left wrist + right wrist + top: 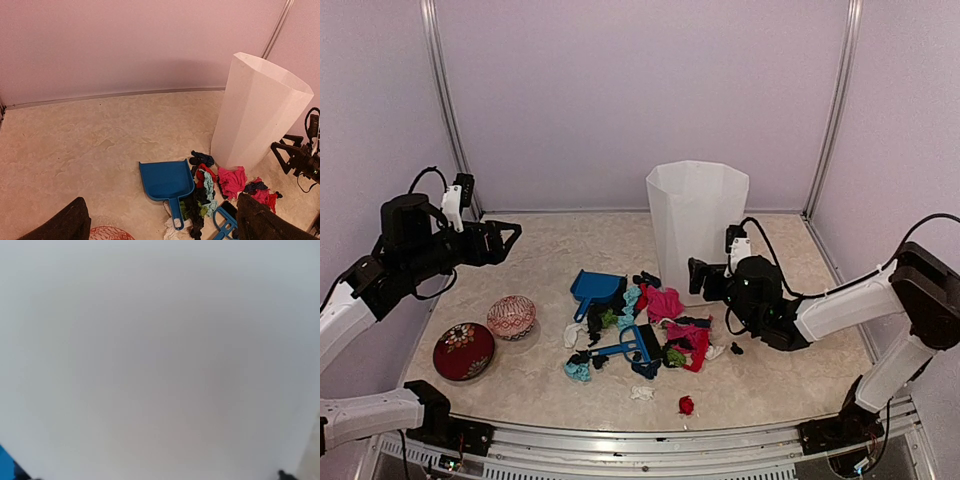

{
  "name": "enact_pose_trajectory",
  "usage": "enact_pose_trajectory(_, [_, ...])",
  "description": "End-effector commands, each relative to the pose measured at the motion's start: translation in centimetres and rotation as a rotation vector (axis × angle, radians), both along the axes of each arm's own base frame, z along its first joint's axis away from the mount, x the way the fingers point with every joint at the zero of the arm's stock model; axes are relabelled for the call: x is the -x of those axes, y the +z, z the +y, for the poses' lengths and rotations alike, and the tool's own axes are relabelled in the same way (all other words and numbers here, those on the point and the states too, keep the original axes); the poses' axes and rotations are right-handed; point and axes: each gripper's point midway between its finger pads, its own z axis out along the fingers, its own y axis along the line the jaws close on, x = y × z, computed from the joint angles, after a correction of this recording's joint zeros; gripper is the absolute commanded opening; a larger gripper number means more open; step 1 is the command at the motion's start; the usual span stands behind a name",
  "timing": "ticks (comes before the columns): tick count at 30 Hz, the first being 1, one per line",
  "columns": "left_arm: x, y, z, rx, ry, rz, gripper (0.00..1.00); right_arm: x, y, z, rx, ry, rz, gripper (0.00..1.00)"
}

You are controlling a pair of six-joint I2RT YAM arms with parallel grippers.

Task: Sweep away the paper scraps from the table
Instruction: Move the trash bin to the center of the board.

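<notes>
The paper scraps lie in a loose pile of pink, red, black, teal, green and white in the middle of the table. One red scrap sits alone near the front edge. In the left wrist view the scraps lie just right of the dustpan. My left gripper hangs open and empty above the table's back left, its dark fingers framing that view. My right gripper is low, open and empty, close against the base of the white bin. Its own camera shows mostly the bin wall.
A blue dustpan lies at the pile's left and a blue brush among the scraps. The tall white bin stands behind the pile. A dark red bowl and a pink patterned bowl sit front left.
</notes>
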Motion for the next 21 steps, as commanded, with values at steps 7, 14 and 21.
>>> enact_pose_trajectory(7, [-0.1,0.1,0.1,0.013,0.002,-0.013,0.99,-2.7,0.4,0.1,0.016,-0.051,-0.053,1.0])
enact_pose_trajectory(14, [-0.2,0.0,0.1,0.011,0.004,-0.008,0.99,-2.1,-1.1,-0.3,0.005,-0.045,-0.013,1.0])
enact_pose_trajectory(21, [-0.4,-0.1,0.1,0.01,0.009,-0.004,0.99,-0.8,-3.6,-1.4,-0.031,-0.047,0.058,1.0])
